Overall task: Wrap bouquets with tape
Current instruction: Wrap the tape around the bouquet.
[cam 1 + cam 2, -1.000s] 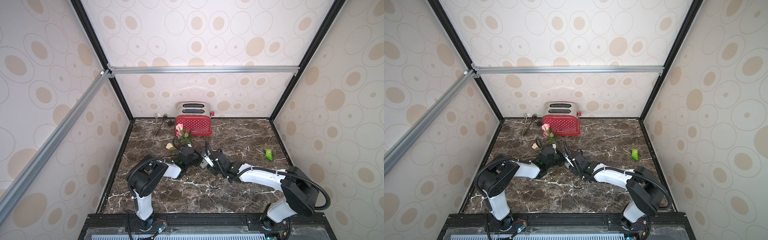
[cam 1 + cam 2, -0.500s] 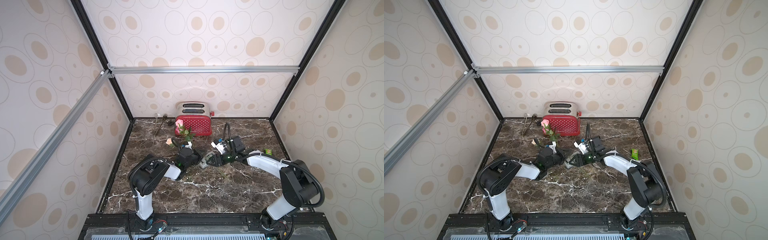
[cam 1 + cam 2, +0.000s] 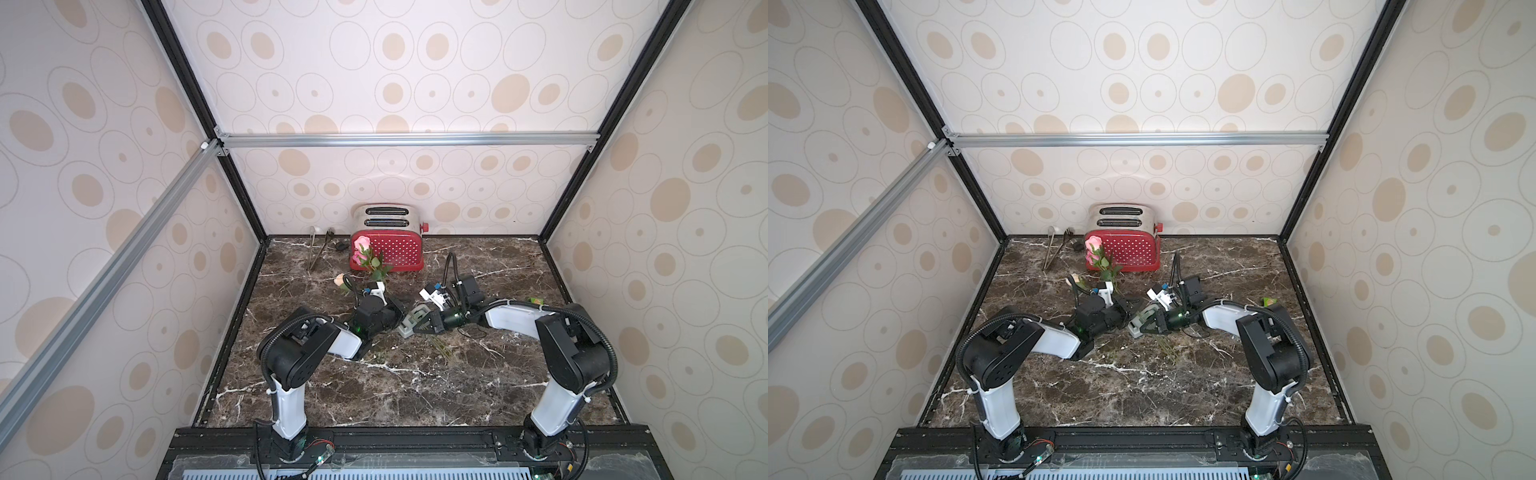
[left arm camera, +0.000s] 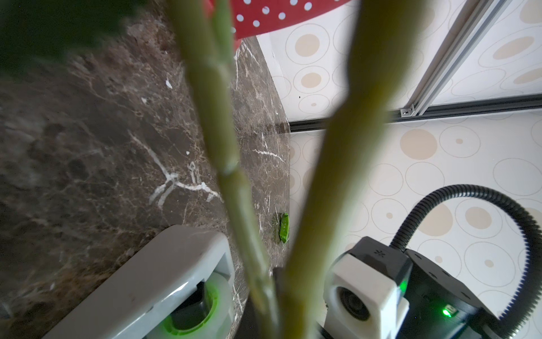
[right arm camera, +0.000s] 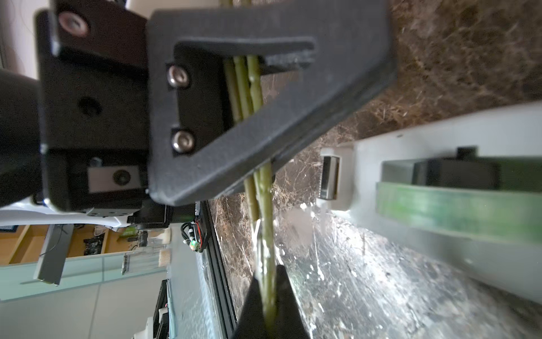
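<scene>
Marble table (image 3: 415, 386) | left tool (image 3: 397, 309), right tool (image 5: 267, 296) clamp bouquets (image 3: 372, 262) | tape (image 3: 409, 325) beside

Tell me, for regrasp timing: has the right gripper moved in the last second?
Yes. The right gripper has turned: its wrist swung rearward, toward the toaster, and it closed on the bouquet stems.

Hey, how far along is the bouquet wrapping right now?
Done: the rose stems are bunched and clamped by the left gripper. In hand: the right gripper pinches them further along, beside the tape dispenser. Left: I can't make out tape around the stems, so the wrapping is not yet done.
</scene>
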Tool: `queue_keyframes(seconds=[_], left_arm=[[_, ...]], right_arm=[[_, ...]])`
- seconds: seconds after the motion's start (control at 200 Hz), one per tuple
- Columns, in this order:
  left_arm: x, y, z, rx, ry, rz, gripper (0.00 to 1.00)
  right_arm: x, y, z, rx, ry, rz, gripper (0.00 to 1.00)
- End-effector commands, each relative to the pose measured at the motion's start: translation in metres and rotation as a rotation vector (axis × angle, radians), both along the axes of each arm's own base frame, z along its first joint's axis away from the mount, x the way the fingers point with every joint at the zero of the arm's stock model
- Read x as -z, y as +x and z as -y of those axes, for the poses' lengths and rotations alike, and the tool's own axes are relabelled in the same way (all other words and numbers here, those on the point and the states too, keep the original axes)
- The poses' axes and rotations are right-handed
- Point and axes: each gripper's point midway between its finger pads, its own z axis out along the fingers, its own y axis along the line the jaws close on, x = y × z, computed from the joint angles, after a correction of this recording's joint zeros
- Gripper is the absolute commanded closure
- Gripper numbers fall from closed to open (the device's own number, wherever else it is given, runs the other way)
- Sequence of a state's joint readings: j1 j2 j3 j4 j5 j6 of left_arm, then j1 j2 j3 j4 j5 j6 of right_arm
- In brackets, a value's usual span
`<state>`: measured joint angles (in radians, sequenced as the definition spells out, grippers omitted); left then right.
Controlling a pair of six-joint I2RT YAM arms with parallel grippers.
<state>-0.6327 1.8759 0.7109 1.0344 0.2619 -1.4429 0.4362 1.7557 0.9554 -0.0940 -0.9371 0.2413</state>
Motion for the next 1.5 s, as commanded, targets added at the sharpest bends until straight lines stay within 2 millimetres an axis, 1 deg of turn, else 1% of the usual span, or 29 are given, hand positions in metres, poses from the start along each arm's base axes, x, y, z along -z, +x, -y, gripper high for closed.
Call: queue_keyframes(seconds=[0.0, 0.035, 0.065, 0.185, 0.305, 0.335, 0.445, 0.49, 0.56, 0.705, 0.765, 0.821, 0.861, 0.901, 0.926, 0.951, 0.981, 1.021, 1.051, 1.096, 1.121, 1.201, 1.226, 1.336, 1.411, 1.491], left_arm=[[-0.016, 0.004, 0.001, 0.0, -0.042, 0.043, 0.93], [-0.015, 0.004, 0.001, -0.003, -0.046, 0.025, 0.77], [-0.013, 0.003, 0.0, -0.004, -0.047, 0.011, 0.67], [-0.005, 0.001, 0.0, -0.004, -0.026, -0.052, 0.54], [0.005, -0.001, -0.002, -0.011, 0.008, -0.12, 0.56], [0.008, -0.001, -0.002, -0.013, 0.016, -0.139, 0.58], [0.01, -0.003, -0.003, -0.015, 0.018, -0.179, 0.6], [0.009, -0.003, -0.004, -0.02, 0.011, -0.186, 0.62], [0.009, -0.002, -0.005, -0.024, 0.01, -0.199, 0.63], [0.01, -0.002, -0.003, -0.019, -0.008, -0.226, 0.66], [0.011, -0.003, -0.002, -0.016, -0.021, -0.233, 0.7], [0.011, -0.002, -0.001, -0.014, -0.024, -0.233, 0.8], [0.011, -0.002, -0.002, -0.015, -0.023, -0.231, 0.9], [0.012, -0.002, -0.002, -0.016, -0.018, -0.23, 0.96], [0.013, -0.002, -0.003, -0.017, -0.015, -0.233, 1.0], [0.013, -0.002, -0.003, -0.018, -0.015, -0.231, 1.0], [0.013, -0.002, -0.003, -0.018, -0.013, -0.225, 1.0], [0.013, -0.001, -0.003, -0.018, -0.012, -0.218, 1.0], [0.013, -0.001, -0.003, -0.016, -0.01, -0.214, 1.0], [0.012, 0.0, -0.003, -0.015, -0.011, -0.197, 1.0], [0.012, 0.0, -0.003, -0.011, -0.012, -0.187, 1.0], [0.007, 0.002, -0.002, -0.001, -0.021, -0.146, 1.0], [0.005, 0.002, -0.001, 0.004, -0.023, -0.129, 1.0], [-0.002, 0.006, 0.001, 0.02, -0.024, -0.075, 1.0], [-0.006, 0.007, 0.001, 0.03, -0.021, -0.04, 1.0], [-0.011, 0.008, 0.001, 0.036, -0.035, -0.006, 1.0]], right_arm=[[0.014, 0.0, 0.013, 0.013, -0.213, 0.12, 1.0], [0.016, 0.002, 0.016, 0.021, -0.267, 0.179, 1.0], [0.018, 0.004, 0.019, 0.033, -0.321, 0.233, 1.0], [0.012, 0.013, 0.025, 0.056, -0.516, 0.484, 1.0], [-0.003, 0.026, 0.033, 0.108, -0.677, 0.701, 1.0], [-0.008, 0.028, 0.033, 0.118, -0.709, 0.753, 1.0], [-0.018, 0.031, 0.029, 0.114, -0.81, 0.91, 1.0], [-0.02, 0.03, 0.025, 0.103, -0.842, 0.968, 1.0], [-0.022, 0.029, 0.019, 0.093, -0.866, 1.052, 1.0], [-0.02, 0.025, 0.012, 0.077, -0.9, 1.151, 1.0], [-0.018, 0.024, 0.01, 0.073, -0.906, 1.175, 1.0], [-0.018, 0.024, 0.01, 0.087, -0.905, 1.181, 1.0], [-0.018, 0.024, 0.01, 0.091, -0.899, 1.175, 1.0], [-0.019, 0.022, 0.008, 0.088, -0.884, 1.165, 1.0], [-0.019, 0.021, 0.006, 0.087, -0.869, 1.151, 0.99], [-0.018, 0.019, 0.004, 0.081, -0.853, 1.133, 0.96], [-0.018, 0.016, 0.001, 0.071, -0.831, 1.112, 0.89], [-0.017, 0.012, -0.001, 0.061, -0.8, 1.067, 0.73], [-0.017, 0.009, -0.003, 0.057, -0.769, 1.02, 0.64], [-0.017, 0.002, -0.006, 0.032, -0.693, 0.923, 0.55], [-0.018, -0.002, -0.008, 0.025, -0.64, 0.862, 0.52], [-0.024, -0.012, -0.01, 0.01, -0.465, 0.637, 0.47], [-0.027, -0.015, -0.012, 0.001, -0.397, 0.563, 0.46], [-0.035, -0.022, -0.012, -0.023, -0.193, 0.284, 0.44], [-0.033, -0.022, -0.009, -0.012, -0.092, 0.114, 0.43], [-0.029, -0.022, -0.008, -0.013, 0.008, -0.002, 0.44]])
